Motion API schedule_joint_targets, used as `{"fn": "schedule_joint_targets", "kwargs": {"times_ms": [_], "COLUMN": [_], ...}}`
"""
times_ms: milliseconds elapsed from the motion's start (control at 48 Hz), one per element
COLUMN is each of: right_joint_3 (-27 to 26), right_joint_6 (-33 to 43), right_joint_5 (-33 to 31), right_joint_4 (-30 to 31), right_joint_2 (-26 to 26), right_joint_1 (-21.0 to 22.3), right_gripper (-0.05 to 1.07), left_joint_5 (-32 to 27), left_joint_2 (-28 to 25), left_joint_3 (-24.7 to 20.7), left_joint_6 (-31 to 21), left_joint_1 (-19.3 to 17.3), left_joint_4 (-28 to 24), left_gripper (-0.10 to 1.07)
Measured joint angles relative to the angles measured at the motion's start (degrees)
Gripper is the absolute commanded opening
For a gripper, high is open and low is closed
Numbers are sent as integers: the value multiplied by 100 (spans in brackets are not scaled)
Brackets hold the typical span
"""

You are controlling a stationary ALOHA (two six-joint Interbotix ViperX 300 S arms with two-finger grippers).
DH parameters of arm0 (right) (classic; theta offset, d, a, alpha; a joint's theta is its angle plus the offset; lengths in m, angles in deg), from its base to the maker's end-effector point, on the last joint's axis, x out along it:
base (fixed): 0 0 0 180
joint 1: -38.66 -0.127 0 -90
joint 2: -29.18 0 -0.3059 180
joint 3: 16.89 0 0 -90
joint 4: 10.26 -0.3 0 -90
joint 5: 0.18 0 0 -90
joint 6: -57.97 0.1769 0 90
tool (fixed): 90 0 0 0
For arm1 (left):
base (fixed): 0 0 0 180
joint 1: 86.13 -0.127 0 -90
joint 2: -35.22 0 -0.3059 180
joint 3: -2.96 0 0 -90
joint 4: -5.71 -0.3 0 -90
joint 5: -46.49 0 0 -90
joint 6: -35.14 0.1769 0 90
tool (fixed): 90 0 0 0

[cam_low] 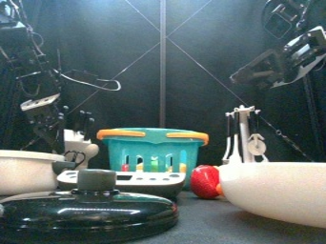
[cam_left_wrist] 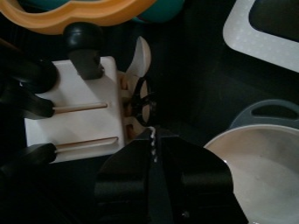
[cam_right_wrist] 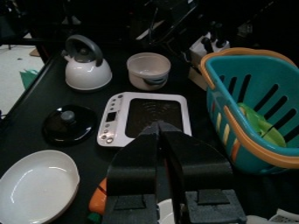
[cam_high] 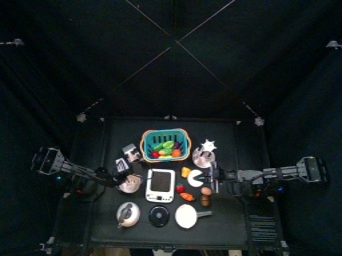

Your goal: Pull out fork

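Note:
A thin silver fork (cam_left_wrist: 149, 140) shows edge-on in the left wrist view. It sticks up from between the jaws of my left gripper (cam_left_wrist: 152, 156), which are pressed together on it. Just beyond it stands the white utensil rack (cam_left_wrist: 73, 109) with black-handled tools in its slots. From above, the left gripper (cam_high: 127, 171) hangs right beside that rack (cam_high: 130, 156) at the table's left. My right gripper (cam_right_wrist: 163, 140) is shut on nothing and hovers to the right of the white cooktop (cam_right_wrist: 146, 118).
A teal basket (cam_high: 164, 145) with an orange rim stands at the back middle, holding toy food. A kettle (cam_right_wrist: 84, 66), a black lid (cam_right_wrist: 68, 122), a white frying pan and a white cooking pot surround the cooktop. A hanging-utensil stand (cam_low: 242, 133) rises at the back right.

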Motion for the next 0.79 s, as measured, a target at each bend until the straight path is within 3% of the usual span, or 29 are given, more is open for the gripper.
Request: {"fn": "schedule_joint_targets", "kwargs": {"times_ms": [396, 792], "right_joint_3": [0, 0], "right_joint_6": [0, 0], "right_joint_5": [0, 0], "right_joint_4": [18, 9], "right_joint_2": [0, 0], "right_joint_1": [26, 35], "right_gripper": [2, 2], "left_joint_5": [-26, -457], "left_joint_2": [53, 325], "left_joint_3": [-62, -255], "left_joint_6": [18, 35], "left_joint_1": [0, 360], "left_joint_4": [18, 26], "left_gripper": [50, 50]}}
